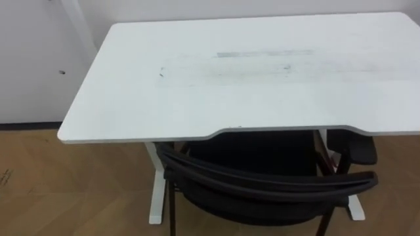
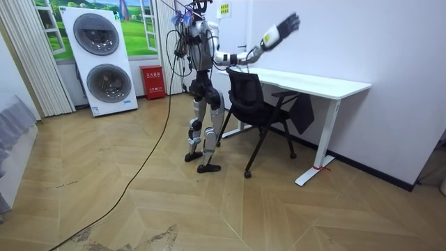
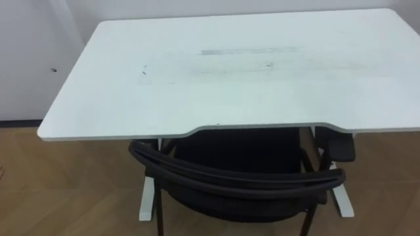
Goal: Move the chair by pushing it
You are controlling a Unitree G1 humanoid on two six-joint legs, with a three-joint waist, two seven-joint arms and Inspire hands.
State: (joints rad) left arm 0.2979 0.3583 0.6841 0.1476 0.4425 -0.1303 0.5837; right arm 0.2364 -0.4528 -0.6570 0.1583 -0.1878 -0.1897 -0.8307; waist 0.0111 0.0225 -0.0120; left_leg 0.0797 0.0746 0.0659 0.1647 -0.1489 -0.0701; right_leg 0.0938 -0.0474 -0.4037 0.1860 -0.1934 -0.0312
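Where the head camera looks down in the left eye view, a white desk (image 1: 197, 85) spans the upper frame, its top bare but for faint scuff marks. Chair (image 1: 262, 187): black, tucked part way under the desk's near edge. Its curved back rail lies nearest the camera and its seat goes dark beneath the top. One armrest (image 1: 357, 147) pokes out at the right under the desk edge. A white desk leg (image 1: 156, 190) stands on the wooden floor (image 1: 79, 183), just left of the chair.

Right eye view: same layout, chair back just below the desk's front edge.

Room view: the robot stands upright on the floor directly behind the chair, facing the desk and the white wall. Right hand (image 2: 289, 24) is raised high above the desk, well clear of the chair, fingers apart and roughly straight, holding nothing. Behind the robot, two stacked washing machines (image 2: 101, 59) and a red box (image 2: 152, 81) sit by the far wall.
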